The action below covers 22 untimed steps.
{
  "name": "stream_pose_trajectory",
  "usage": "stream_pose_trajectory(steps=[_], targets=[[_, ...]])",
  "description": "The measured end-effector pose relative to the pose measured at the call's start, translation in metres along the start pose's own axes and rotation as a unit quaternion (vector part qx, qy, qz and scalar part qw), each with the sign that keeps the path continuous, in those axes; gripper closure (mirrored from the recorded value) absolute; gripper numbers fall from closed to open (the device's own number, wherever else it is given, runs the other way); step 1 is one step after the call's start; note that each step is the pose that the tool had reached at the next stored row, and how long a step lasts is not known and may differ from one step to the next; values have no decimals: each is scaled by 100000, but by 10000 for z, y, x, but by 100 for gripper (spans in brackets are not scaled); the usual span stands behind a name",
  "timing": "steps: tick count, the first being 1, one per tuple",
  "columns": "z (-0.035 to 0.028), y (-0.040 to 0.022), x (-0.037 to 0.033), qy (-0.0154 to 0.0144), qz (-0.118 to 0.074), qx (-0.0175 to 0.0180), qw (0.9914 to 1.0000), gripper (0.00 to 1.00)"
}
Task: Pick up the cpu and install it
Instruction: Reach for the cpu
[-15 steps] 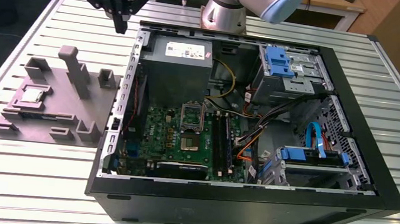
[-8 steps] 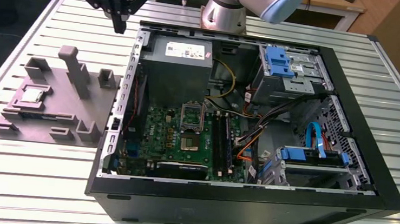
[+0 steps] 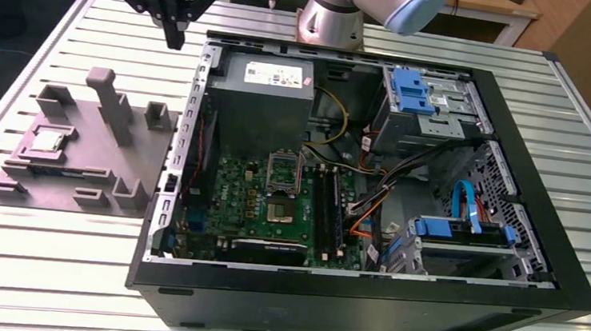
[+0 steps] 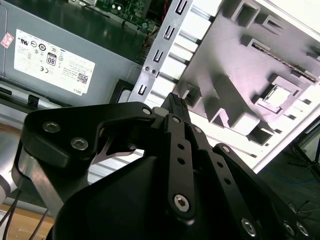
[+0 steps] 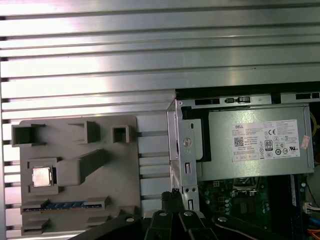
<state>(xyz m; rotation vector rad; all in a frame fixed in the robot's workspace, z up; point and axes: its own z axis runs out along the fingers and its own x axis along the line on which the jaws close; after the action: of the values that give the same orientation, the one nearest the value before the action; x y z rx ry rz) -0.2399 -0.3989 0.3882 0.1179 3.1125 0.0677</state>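
The cpu point(image 3: 49, 141) is a small shiny square chip lying flat in a recess of the grey holder block point(image 3: 80, 172), at the exterior view's left of the open computer case point(image 3: 369, 300). Both wrist views show the cpu point(image 5: 41, 176) point(image 4: 276, 95) in that recess. My black gripper point(image 3: 175, 39) hangs high over the table, between the holder and the case's back corner. Its fingers meet at their tips, shut on nothing, as the first wrist view point(image 5: 169, 197) and the second wrist view point(image 4: 174, 102) show. On the green motherboard, the socket point(image 3: 279, 210) lies bare below its raised metal frame point(image 3: 283, 167).
A grey power-supply box point(image 3: 264, 90) with a white label fills the case's back corner, to the exterior view's right of the gripper. Blue drive cages point(image 3: 422, 92) and cables sit at the exterior view's right. One tall post rises from the holder. The arm's base point(image 3: 330, 20) stands behind the case.
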Motion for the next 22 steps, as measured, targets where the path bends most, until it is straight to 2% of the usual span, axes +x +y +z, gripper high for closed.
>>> stream_pose_trajectory(steps=[10,22], targets=[[0,-1,16,2,1,4,100000,89],[-1,-7,92,1,3,0,100000,89]])
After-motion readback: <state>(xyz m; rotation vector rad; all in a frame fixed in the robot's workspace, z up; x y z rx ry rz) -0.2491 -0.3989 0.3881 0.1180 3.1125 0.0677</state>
